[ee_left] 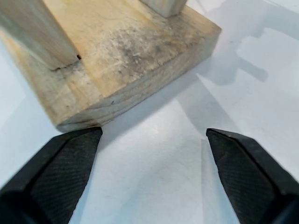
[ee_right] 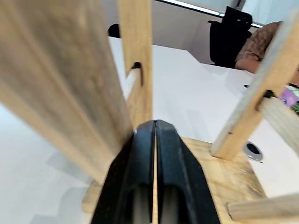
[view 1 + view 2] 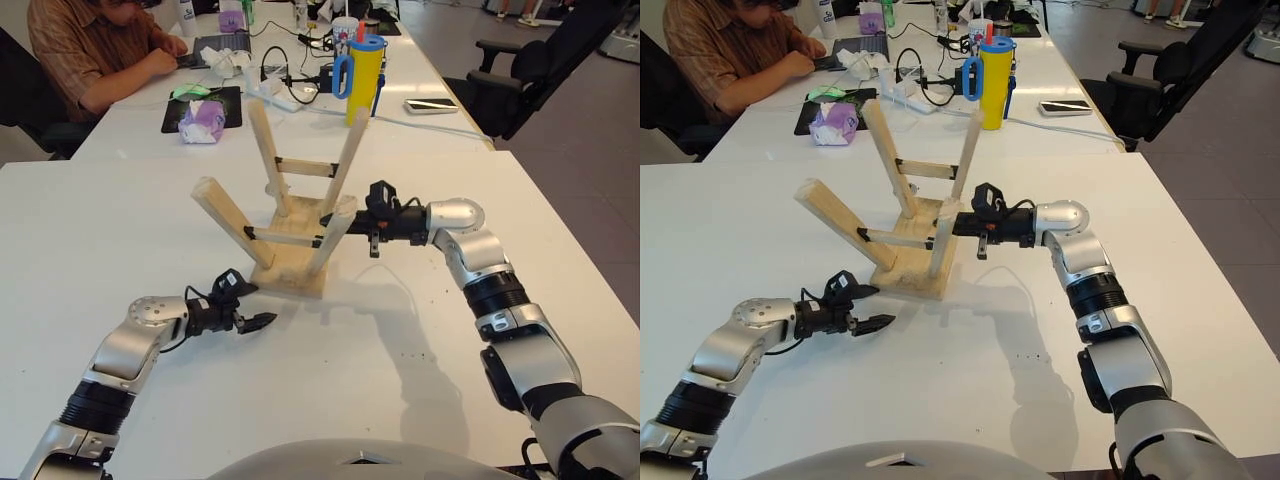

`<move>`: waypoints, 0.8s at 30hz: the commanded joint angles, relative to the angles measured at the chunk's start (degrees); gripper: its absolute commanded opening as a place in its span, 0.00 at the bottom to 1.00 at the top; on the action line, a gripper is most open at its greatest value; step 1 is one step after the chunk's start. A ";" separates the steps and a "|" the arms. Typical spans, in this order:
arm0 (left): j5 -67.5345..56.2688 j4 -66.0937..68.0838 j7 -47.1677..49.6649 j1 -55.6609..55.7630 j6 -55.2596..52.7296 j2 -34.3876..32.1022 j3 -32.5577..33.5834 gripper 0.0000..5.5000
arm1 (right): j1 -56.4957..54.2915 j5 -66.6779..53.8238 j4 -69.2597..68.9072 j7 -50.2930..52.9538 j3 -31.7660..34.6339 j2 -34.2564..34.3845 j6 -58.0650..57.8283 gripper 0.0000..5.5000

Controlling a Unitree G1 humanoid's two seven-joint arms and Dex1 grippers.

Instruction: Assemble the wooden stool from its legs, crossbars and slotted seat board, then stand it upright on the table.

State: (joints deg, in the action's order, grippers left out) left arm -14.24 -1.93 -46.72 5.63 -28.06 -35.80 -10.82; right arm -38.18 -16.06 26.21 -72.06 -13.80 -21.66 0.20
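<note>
Item under inspection: the wooden stool (image 3: 284, 198). It stands inverted, with the slotted seat board (image 3: 292, 276) down on the white worktop (image 3: 120, 230) and four legs (image 3: 264, 150) rising from it. The legs splay unevenly. The one on the robot's left of the board leans well outward. Crossbars (image 3: 306, 168) join the legs in pairs above the board. Whether every joint is fully home cannot be told.

Right gripper (image 3: 335, 217): it is held level above the board's right side, fingers pressed together with nothing between them. Its tips are against, or just beside, the near right leg; contact cannot be confirmed.

Left gripper (image 3: 252, 304): it sits low over the worktop just off the board's near corner, fingers spread wide. One fingertip (image 1: 70, 158) is just beside that corner and touches nothing.

Assessment: assembly appears essentially done. The step in hand is swinging the stool round on the worktop, still upside down. The next move calls for a real hold, since neither gripper has one. The left gripper would need to close on the board's edge, and the right gripper would need to open and take a leg or crossbar. The two would then rotate the stool together without levering the splayed leg out of its slot.

A yellow flask (image 3: 364, 78) stands well beyond the board.
</note>
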 commanded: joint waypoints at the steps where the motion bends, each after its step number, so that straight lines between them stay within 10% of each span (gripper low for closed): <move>1: 3.24 4.37 5.31 0.77 -2.01 4.01 -1.37 0.75 | 2.95 1.14 -4.58 1.28 -1.16 0.93 -2.75 0.00; 24: 10.95 6.97 25.49 0.27 1.71 15.50 0.60 0.75 | 23.33 6.54 -22.62 36.16 -0.04 13.62 -14.27 0.00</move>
State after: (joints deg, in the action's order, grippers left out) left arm -6.15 4.99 -23.46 9.88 -24.27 -19.55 -10.23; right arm -17.97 -8.28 7.64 -37.73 -15.85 -7.91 -12.33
